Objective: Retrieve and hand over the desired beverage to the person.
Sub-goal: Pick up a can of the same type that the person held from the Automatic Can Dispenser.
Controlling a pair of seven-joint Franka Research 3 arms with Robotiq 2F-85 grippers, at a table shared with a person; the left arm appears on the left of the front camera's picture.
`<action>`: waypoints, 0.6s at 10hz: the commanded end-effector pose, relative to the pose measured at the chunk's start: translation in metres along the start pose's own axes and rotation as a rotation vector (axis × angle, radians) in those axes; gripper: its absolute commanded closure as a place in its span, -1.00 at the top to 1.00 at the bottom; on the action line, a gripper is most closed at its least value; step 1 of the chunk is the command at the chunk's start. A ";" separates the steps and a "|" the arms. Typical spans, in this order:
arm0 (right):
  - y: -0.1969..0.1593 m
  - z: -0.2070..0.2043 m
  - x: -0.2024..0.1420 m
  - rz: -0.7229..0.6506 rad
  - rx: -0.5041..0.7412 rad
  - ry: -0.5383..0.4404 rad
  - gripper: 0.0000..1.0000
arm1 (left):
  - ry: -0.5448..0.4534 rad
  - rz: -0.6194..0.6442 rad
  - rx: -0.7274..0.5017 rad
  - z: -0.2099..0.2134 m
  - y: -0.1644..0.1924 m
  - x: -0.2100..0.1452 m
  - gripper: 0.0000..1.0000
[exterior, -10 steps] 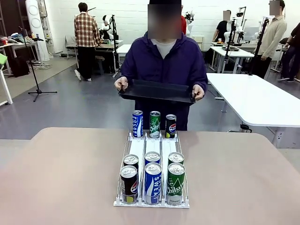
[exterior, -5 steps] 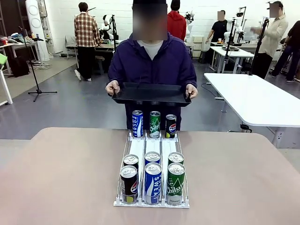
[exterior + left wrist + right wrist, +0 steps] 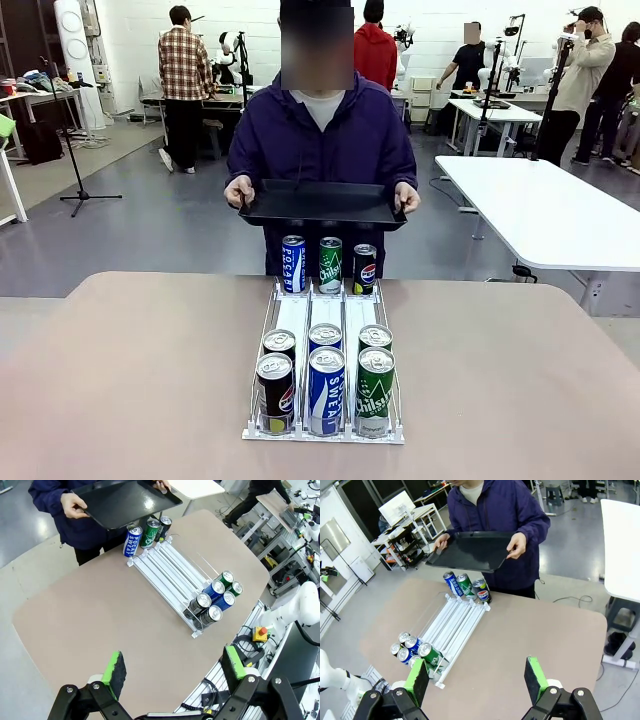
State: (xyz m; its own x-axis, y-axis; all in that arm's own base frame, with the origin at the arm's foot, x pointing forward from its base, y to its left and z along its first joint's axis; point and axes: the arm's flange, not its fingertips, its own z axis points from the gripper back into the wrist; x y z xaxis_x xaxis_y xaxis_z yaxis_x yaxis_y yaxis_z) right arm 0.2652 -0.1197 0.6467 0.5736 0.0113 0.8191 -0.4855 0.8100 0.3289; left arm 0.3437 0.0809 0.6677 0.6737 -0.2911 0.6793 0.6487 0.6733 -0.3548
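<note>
The person [image 3: 320, 140] in a dark purple jacket stands at the table's far side and holds a black tray [image 3: 322, 205] level in both hands. On the table a white three-lane can rack [image 3: 293, 315] runs from near to far. Its near end holds several cans: black Pepsi [image 3: 274, 392], blue Pocari Sweat [image 3: 326, 390] and green [image 3: 375, 392]. Beyond its far end stand a blue can [image 3: 293, 264], a green can [image 3: 330, 264] and a black Pepsi can [image 3: 365, 268]. My left gripper [image 3: 174, 667] and right gripper [image 3: 476, 679] hover open high above the table, holding nothing.
The beige table [image 3: 130, 370] has wide bare areas on both sides of the rack. A long white table [image 3: 540, 215] stands behind at the right. Other people and a tripod stand [image 3: 78, 160] are far back in the room.
The person has shifted a little to the picture's left, carrying the tray along. The cans, the rack and both grippers have stayed as they were.
</note>
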 end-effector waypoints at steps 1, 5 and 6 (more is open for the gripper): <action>-0.001 -0.002 0.002 0.003 0.017 -0.013 1.00 | -0.009 -0.021 -0.016 0.002 0.002 0.001 1.00; -0.001 -0.002 0.002 0.003 0.017 -0.013 1.00 | -0.009 -0.021 -0.016 0.002 0.002 0.001 1.00; -0.001 -0.002 0.002 0.003 0.017 -0.013 1.00 | -0.009 -0.021 -0.016 0.002 0.002 0.001 1.00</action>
State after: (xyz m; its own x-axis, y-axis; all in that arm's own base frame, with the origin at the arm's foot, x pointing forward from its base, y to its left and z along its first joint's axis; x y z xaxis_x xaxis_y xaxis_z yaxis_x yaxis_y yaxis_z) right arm 0.2652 -0.1197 0.6467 0.5736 0.0113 0.8191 -0.4855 0.8100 0.3289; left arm 0.3439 0.0808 0.6675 0.6738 -0.2913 0.6790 0.6487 0.6732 -0.3549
